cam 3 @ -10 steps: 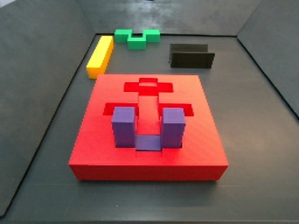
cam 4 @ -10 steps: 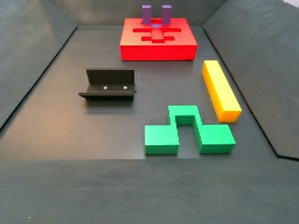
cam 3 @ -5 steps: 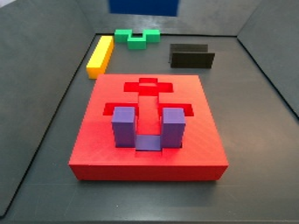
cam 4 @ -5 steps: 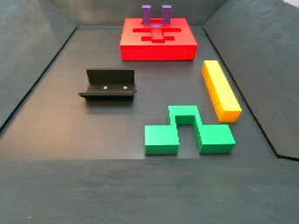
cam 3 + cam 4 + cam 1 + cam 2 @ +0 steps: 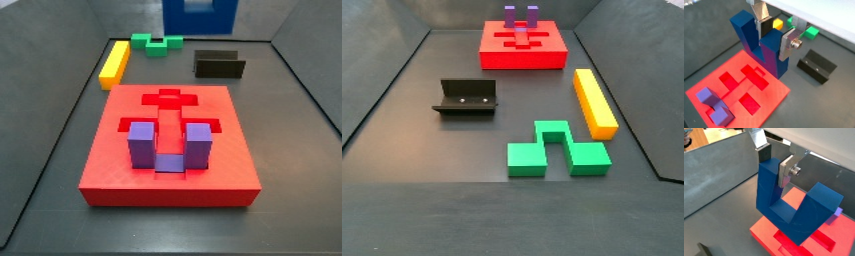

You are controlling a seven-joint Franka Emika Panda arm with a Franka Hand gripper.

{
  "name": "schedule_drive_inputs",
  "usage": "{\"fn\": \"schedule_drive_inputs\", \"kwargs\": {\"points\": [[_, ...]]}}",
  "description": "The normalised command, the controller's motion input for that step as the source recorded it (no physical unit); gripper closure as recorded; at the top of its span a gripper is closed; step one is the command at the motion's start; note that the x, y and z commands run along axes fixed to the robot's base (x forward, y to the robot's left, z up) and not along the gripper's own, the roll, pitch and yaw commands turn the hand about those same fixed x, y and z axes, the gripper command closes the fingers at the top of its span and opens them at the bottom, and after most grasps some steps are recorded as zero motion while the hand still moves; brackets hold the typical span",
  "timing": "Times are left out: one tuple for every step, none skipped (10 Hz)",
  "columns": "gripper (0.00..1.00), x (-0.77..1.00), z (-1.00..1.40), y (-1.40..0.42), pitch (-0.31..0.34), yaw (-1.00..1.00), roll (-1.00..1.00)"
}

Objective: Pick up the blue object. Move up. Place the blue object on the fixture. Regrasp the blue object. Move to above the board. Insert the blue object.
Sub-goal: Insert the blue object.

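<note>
I have the blue object (image 5: 791, 203) clamped by one prong in the pincer (image 5: 774, 160), silver fingers (image 5: 786, 44) pressed on either side, its base hanging lowest above the red board (image 5: 741, 90). In a side view the block (image 5: 199, 16) shows only at the top edge of the frame, beyond the board (image 5: 170, 150). The purple U-shaped block (image 5: 170, 145) sits in a recess at the board's near end. The fixture (image 5: 465, 97) stands empty mid-left on the floor, the yellow bar (image 5: 595, 101) and green notched block (image 5: 556, 148) to its right
</note>
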Motion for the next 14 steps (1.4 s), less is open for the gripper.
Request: {"fn": "schedule_drive_inputs", "kwargs": {"points": [[1.0, -0.03, -0.76, -0.1, -0.029, 0.41, -0.16], [1.0, -0.12, -0.67, -0.17, -0.011, 0.47, -0.18], [1.0, -0.11, -0.69, -0.11, -0.04, 0.49, -0.19], [1.0, -0.13, -0.72, 0.0, -0.074, 0.14, -0.09], [1.0, -0.18, -0.58, 0.0, -0.086, 0.0, -0.06], [1.0, -0.11, -0.49, 0.03, -0.007, -0.28, -0.09], [1.0, -0.02, -0.35, 0.0, 0.053, -0.36, -0.03], [1.0, -0.03, -0.23, 0.01, 0.073, -0.31, -0.06], [1.0, -0.11, -0.15, 0.06, 0.0, -0.14, -0.24], [1.0, -0.04, -0.11, 0.16, 0.0, -0.06, -0.31], [1.0, 0.0, -0.03, 0.37, 0.0, 0.0, -0.44], [1.0, 0.0, 0.0, 0.43, -0.021, 0.0, -0.5], [1.0, 0.0, 0.0, 0.44, -0.016, 0.0, -0.5], [1.0, -0.02, 0.0, 0.37, -0.026, 0.0, -0.5]]}}
